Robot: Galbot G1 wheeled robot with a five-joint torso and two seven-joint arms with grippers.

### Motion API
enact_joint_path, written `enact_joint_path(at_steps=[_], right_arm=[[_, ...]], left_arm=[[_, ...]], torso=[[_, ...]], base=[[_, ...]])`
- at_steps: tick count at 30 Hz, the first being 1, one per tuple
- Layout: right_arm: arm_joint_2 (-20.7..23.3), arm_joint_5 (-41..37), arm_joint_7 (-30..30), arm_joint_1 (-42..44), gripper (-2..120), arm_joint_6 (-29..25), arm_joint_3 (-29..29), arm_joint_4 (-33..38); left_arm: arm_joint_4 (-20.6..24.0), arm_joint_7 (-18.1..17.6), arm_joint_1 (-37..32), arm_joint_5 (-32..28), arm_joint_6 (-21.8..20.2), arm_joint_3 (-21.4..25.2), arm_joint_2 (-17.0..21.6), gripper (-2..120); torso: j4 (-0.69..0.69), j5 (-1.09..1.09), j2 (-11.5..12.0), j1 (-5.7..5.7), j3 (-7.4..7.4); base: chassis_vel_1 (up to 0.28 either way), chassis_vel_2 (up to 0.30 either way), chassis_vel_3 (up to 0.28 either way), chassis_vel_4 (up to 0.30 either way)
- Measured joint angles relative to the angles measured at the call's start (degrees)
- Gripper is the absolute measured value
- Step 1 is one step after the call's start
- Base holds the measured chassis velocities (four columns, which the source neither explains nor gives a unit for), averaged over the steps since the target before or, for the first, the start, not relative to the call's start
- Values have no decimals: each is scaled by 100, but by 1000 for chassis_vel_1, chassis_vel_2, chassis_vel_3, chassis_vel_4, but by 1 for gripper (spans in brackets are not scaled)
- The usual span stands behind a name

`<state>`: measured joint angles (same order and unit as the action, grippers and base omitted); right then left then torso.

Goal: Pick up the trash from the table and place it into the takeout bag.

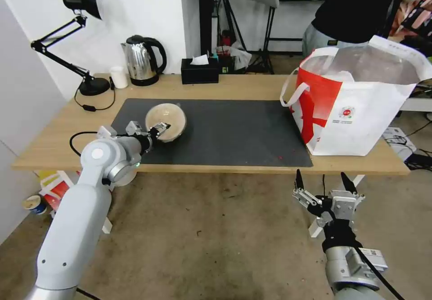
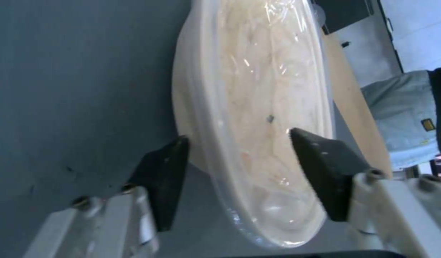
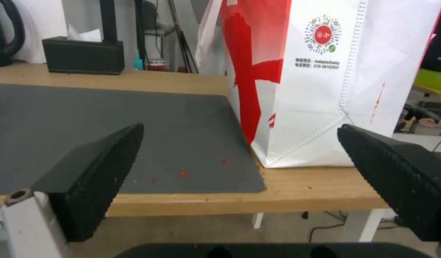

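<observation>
A beige bowl (image 1: 166,119), sealed with clear film, sits tilted at the left end of the dark grey mat (image 1: 234,131) on the table (image 1: 252,87). My left gripper (image 1: 161,128) is closing on the bowl's near rim. In the left wrist view one of the fingers (image 2: 163,172) is by the bowl's (image 2: 259,89) outer wall and the other is over the film. The takeout bag (image 1: 355,111) stands open-mouthed at the table's right end. My right gripper (image 1: 321,178) hangs open in front of the front edge, facing the bag (image 3: 326,89) with nothing between its fingers.
Along the back edge stand a black desk lamp (image 1: 85,34), a small white cup (image 1: 119,77), a steel kettle (image 1: 143,61) and a black tissue box (image 1: 200,70). Red crumbs (image 3: 182,172) dot the mat near the bag. A lamp cable (image 1: 76,140) loops over the table beside the lamp.
</observation>
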<state>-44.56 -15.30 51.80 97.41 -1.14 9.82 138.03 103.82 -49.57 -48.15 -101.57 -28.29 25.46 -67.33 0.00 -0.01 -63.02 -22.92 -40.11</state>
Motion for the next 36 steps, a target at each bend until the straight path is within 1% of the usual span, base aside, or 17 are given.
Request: enact_joint_path(at_steps=[1,2,6,7,10,11,21,23,25,27,36], right_arm=[[0,0,0,0,100,0,0,0],[0,0,0,0,100,0,0,0],[0,0,0,0,100,0,0,0],[0,0,0,0,100,0,0,0],[0,0,0,0,100,0,0,0],[0,0,0,0,100,0,0,0],[0,0,0,0,100,0,0,0],[0,0,0,0,100,0,0,0],[0,0,0,0,100,0,0,0],[0,0,0,0,100,0,0,0],[0,0,0,0,100,0,0,0]], left_arm=[[0,0,0,9,1,0,0,48],[0,0,0,9,1,0,0,48],[16,0,4,15,7,10,21,29],[16,0,4,15,7,10,21,29],[48,1,1,15,10,23,39,18],[51,3,-3,16,10,26,40,16],[66,23,-20,39,14,32,73,12],[66,29,-20,40,15,32,77,9],[70,33,-22,40,16,32,77,7],[98,41,-45,41,16,35,73,0],[233,59,-139,38,33,79,99,0]], torso=[[0,0,0,0,0],[0,0,0,0,0],[0,2,0,0,0],[0,2,0,0,0],[0,1,0,0,0],[0,1,0,0,0],[0,1,0,0,0],[0,1,0,0,0],[0,1,0,0,0],[0,0,0,0,0],[0,0,0,0,0]], base=[[0,0,0,0],[0,0,0,0],[0,0,0,0],[0,0,0,0],[0,0,0,0],[0,0,0,0],[0,0,0,0],[0,0,0,0],[0,0,0,0],[0,0,0,0],[0,0,0,0]])
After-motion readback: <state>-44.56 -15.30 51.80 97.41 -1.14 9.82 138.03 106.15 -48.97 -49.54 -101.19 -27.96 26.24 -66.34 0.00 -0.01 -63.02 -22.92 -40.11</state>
